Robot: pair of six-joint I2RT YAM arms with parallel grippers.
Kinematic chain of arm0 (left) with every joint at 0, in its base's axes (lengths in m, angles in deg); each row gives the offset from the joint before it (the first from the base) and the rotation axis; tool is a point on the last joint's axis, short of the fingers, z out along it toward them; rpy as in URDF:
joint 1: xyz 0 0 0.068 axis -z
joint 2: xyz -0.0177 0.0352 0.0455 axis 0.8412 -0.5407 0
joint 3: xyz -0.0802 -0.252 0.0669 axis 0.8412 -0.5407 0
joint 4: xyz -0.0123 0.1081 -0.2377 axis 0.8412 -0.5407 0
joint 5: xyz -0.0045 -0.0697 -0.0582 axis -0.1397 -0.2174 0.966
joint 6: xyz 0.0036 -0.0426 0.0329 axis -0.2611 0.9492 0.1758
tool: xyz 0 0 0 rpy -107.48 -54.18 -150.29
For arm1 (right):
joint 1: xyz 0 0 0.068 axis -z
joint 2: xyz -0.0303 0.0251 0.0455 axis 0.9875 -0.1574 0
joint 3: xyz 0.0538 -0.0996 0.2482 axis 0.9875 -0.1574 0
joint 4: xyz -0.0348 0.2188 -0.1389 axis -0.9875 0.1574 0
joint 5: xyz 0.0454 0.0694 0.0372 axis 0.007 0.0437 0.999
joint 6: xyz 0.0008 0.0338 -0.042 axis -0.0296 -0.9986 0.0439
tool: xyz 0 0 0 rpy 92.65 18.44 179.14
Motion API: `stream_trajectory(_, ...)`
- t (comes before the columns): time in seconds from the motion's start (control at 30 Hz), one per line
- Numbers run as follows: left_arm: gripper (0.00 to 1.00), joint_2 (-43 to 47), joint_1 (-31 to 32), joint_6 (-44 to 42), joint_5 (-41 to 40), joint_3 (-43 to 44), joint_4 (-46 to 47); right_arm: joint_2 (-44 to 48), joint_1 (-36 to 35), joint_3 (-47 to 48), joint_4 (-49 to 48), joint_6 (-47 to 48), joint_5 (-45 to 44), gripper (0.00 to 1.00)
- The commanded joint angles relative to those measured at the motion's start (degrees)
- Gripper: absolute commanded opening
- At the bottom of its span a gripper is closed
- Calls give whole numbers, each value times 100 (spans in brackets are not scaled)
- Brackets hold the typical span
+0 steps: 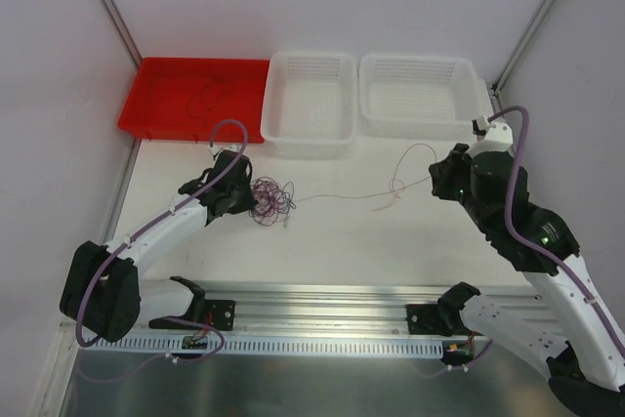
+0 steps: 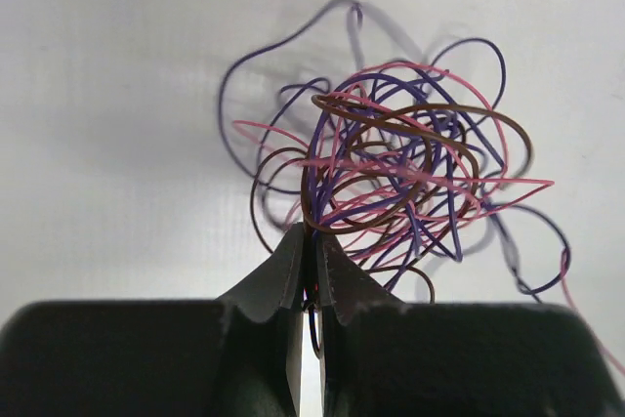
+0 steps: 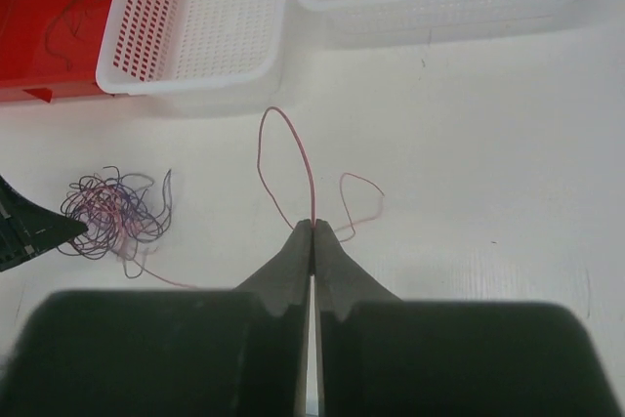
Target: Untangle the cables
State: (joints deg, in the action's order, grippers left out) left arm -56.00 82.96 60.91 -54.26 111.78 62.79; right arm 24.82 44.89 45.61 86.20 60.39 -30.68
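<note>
Nearest the arms, the desk (image 1: 342,251) lies bare and white. A little farther out the left hand (image 2: 311,231) has its fingers pressed together on a few strands at the near edge of the cables (image 2: 391,183), a loose knot of purple, pink and brown loops held a little above the desk just beside the fingertips. Off to the right, well apart from the knot, the right hand (image 3: 312,227) is likewise clamped, its tips pinching a single pink strand (image 3: 310,183) that arches up out of them in a springy loop. In the top view that strand runs across the desk between the two hands, back to the knot. These wires look hair-thin, nearly weightless and limp, yet they keep their curl, so they will likely snag on one another and spring back rather than lie flat. A hard tug would probably tighten the knot or drag the whole bundle along. The best holds seem to be the ones taken now: one hand anchoring the bundle at its edge, the other on a free length clear of the crossings, drawn away slowly. Past the hands, at the far edge, stand the red tray (image 1: 156,114) with a dark strand (image 1: 205,95) in it, a white basket (image 1: 308,134) beside it, and a second white basket (image 1: 420,129) to the right.
</note>
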Motion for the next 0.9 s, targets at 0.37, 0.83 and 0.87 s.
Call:
stream_trajectory(0.37, 0, 362, -609, -256, -958, -144, -819, 309, 142, 600, 573, 292, -638, 1)
stream_trajectory(0.83, 24, 396, 181, -396, 1144, -12, -775, -463, 195, 995, 54, 784, -234, 1)
stream_trajectory(0.87, 28, 431, 199, -414, 1214, -20, -775, -534, 204, 1082, -24, 828, -224, 1)
